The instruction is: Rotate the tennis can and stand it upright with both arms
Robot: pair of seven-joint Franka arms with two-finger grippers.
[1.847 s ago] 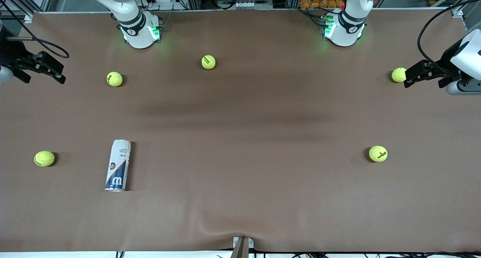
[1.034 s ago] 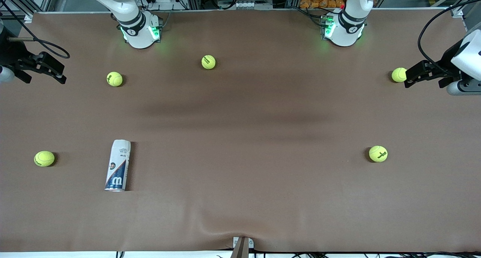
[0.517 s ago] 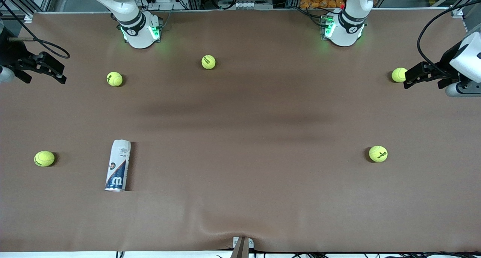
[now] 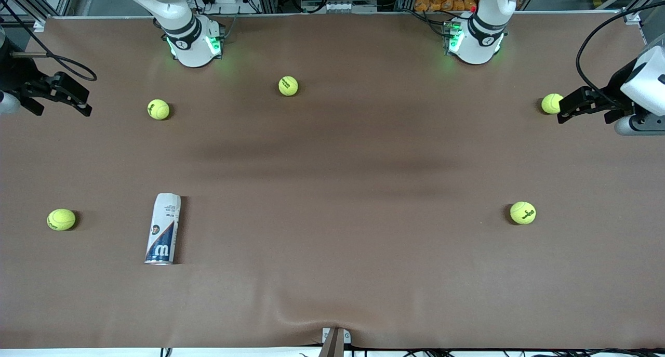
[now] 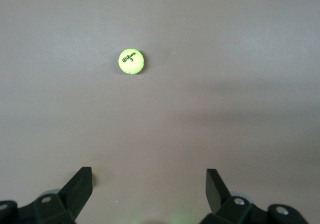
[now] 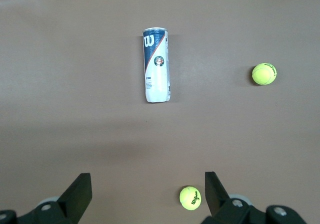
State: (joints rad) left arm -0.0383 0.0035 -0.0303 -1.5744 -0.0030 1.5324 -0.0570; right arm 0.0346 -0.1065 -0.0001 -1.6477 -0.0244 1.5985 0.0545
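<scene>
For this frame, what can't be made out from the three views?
- Tennis can: whether it holds balls; the label wraps it in the front and right wrist views.
- Its end toward the robot bases: lid or none cannot be told.
- Both arms: upper links cut off by the front view's edges.
- Ball beside the left gripper: partly covered by it.
- Can's small print: too small.

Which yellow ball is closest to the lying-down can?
The tennis ball at the right arm's end of the table, right beside the tennis can. The other four balls sit farther away from it.
</scene>
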